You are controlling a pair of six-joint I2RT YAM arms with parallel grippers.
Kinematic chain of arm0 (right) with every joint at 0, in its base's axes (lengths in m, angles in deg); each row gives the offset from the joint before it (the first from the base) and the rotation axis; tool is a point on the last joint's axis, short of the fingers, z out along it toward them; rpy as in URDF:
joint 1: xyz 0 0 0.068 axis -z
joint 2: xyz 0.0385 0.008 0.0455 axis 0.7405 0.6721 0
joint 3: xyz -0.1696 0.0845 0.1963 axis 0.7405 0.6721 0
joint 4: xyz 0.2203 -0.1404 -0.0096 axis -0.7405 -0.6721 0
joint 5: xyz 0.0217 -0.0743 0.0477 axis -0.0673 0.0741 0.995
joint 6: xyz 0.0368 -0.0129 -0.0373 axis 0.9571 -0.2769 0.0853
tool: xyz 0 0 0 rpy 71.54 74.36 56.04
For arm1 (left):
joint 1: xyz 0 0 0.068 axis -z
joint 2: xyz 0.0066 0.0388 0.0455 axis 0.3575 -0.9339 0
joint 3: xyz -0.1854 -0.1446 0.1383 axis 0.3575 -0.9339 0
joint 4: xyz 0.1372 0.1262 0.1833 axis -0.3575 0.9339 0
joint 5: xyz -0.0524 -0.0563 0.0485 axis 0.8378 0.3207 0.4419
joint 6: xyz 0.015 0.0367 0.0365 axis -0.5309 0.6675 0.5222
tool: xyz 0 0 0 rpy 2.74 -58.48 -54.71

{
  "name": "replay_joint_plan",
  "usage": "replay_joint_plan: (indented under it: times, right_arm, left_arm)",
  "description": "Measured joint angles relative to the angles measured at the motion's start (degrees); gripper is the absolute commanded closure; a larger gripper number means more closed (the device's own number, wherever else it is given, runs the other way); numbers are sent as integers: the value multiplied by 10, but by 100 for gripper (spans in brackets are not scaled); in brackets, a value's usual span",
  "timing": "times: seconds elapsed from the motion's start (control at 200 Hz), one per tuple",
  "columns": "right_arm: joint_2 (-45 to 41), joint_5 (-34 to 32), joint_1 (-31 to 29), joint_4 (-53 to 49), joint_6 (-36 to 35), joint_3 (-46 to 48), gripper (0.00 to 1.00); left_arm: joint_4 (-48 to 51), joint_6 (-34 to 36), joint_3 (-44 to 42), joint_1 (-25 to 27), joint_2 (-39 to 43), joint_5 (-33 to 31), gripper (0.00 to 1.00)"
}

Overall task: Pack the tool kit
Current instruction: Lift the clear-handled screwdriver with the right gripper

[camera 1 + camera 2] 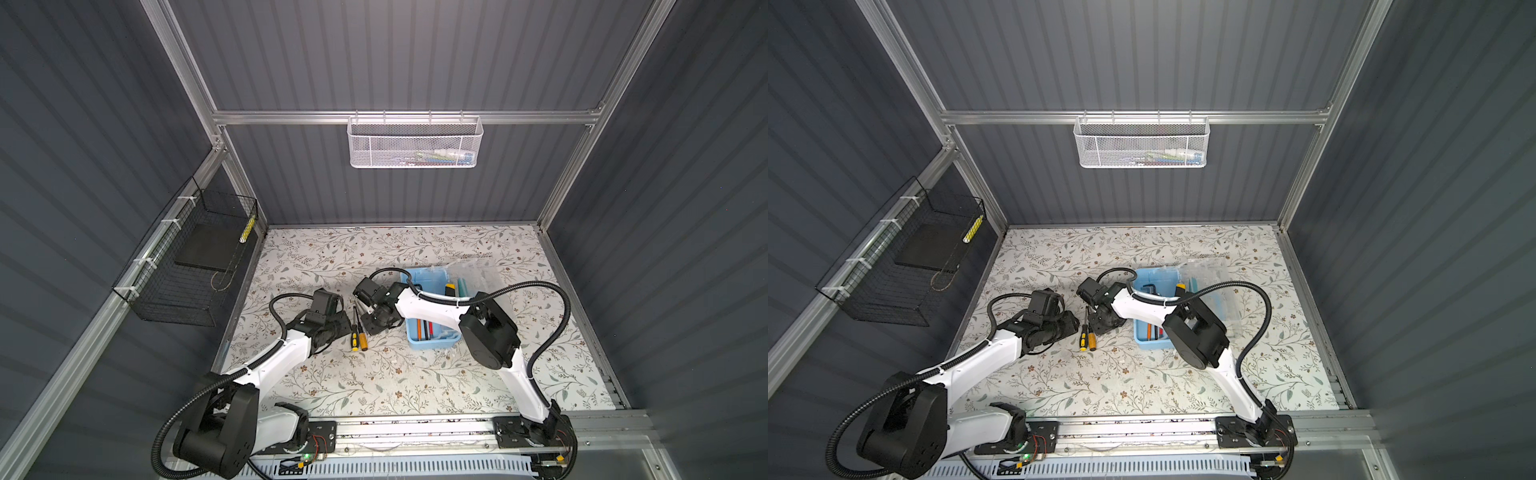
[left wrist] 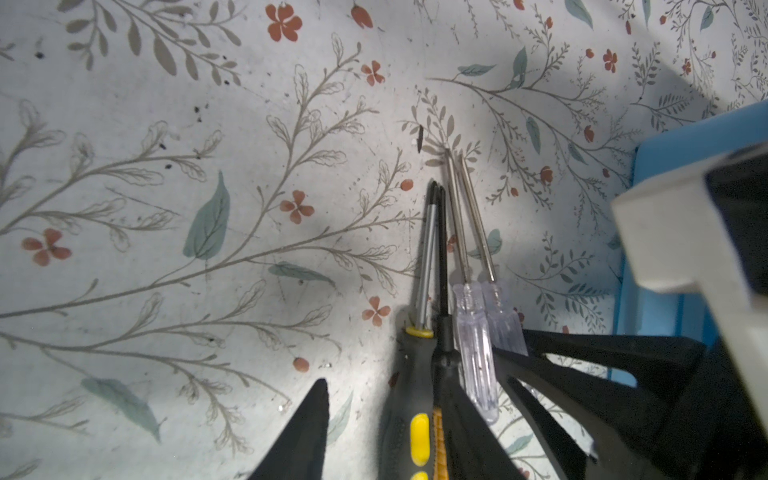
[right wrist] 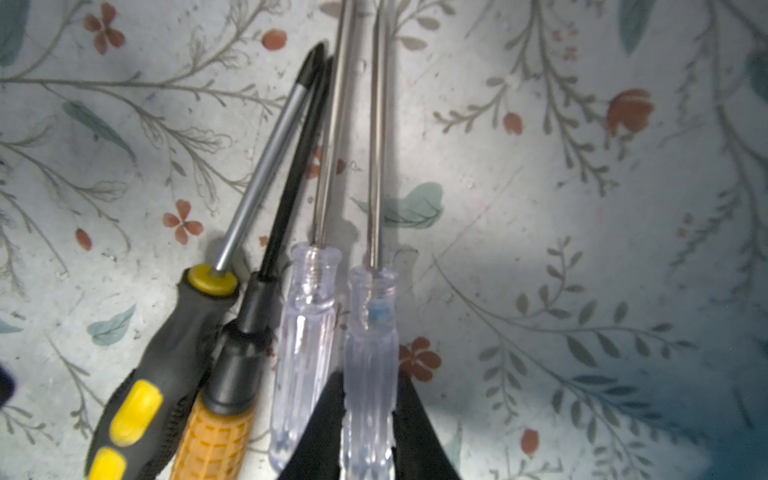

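Several screwdrivers lie side by side on the floral mat, left of the open light-blue box (image 1: 432, 344) (image 1: 1152, 343). My right gripper (image 3: 370, 388) (image 1: 371, 322) is shut on the outer clear-handled screwdriver (image 3: 370, 332), a finger pressed on each side of its handle. The other clear-handled one (image 3: 303, 353) lies beside it. My left gripper (image 2: 386, 388) (image 1: 338, 328) stands open around the black-yellow handle (image 2: 409, 374) (image 3: 166, 365) and the orange handle (image 3: 220, 436), with a gap at one finger (image 2: 307, 428). Hex keys (image 1: 415, 286) and a yellow-tipped knife (image 1: 450, 289) lie in the box.
The box's clear lid (image 1: 473, 270) lies open to the right of it. A white mesh basket (image 1: 415, 145) hangs on the back wall and a black wire basket (image 1: 195, 266) on the left wall. The right arm (image 2: 685, 249) reaches over the box.
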Motion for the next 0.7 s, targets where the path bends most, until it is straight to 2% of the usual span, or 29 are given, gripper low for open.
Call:
replay_joint_plan:
  times: [0.06, 0.195, 0.485, 0.7]
  right_arm:
    - [0, 0, 0, 0, 2, 0, 86]
    - [0, 0, 1, 0, 1, 0, 100]
    - [-12, -1, 3, -2, 1, 10, 100]
    - [-106, -6, 6, -11, 1, 50, 100]
  left_arm:
    - [0, 0, 0, 0, 0, 0, 54]
    - [0, 0, 0, 0, 0, 0, 55]
    - [0, 0, 0, 0, 0, 0, 55]
    - [0, 0, 0, 0, 0, 0, 55]
